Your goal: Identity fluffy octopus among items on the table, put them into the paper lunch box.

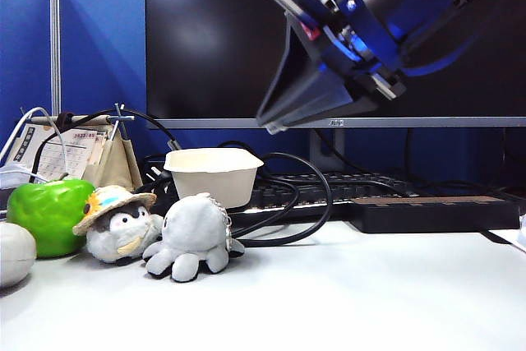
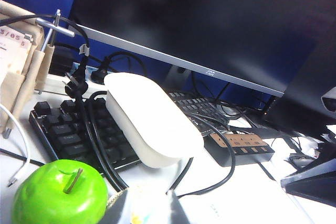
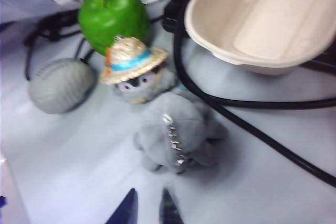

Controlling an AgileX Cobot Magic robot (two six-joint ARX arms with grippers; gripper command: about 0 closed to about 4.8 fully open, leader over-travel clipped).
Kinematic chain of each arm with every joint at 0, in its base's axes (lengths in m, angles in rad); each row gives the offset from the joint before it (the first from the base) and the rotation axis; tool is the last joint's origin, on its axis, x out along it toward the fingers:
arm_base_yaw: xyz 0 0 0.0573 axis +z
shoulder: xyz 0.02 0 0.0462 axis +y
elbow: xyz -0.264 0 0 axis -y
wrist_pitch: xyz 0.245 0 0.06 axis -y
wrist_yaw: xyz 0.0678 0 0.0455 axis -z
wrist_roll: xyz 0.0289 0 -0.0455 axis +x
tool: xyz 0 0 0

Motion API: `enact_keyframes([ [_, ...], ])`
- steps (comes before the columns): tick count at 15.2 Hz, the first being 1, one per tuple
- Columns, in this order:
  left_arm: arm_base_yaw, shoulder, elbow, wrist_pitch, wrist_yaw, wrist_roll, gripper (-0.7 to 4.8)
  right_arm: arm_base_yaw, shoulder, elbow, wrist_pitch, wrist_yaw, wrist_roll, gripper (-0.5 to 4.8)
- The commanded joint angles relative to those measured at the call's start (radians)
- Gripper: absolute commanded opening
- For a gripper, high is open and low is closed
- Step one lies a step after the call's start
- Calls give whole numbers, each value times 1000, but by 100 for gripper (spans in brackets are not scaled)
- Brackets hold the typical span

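Observation:
The fluffy octopus (image 1: 193, 236), pale grey with a keychain, sits on the white table (image 1: 370, 302) left of centre. Behind it the cream paper lunch box (image 1: 214, 172) rests partly on a keyboard and holds nothing. My right gripper (image 1: 271, 125) hangs high above the table, to the right of the octopus, fingers pointing down and left. In the right wrist view the octopus (image 3: 176, 129) lies just beyond the gripper (image 3: 148, 205), whose tips stand a little apart with nothing between them. My left gripper (image 2: 147, 213) is blurred and partly open, facing the lunch box (image 2: 152, 119).
A penguin plush with a straw hat (image 1: 119, 223) touches the octopus on its left. Beside it are a green apple (image 1: 49, 215) and a grey ball (image 1: 12, 252). Black cables (image 1: 316, 203), a keyboard (image 1: 345, 187) and a dark strip (image 1: 436, 211) lie under a monitor.

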Motion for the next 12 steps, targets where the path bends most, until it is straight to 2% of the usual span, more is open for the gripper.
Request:
enact_keyframes([
  [1, 0, -3, 1, 10, 6, -3, 98, 2, -5, 6, 13, -3, 13, 64],
  [12, 0, -3, 1, 10, 6, -3, 98, 2, -4, 6, 24, -57, 13, 63],
])
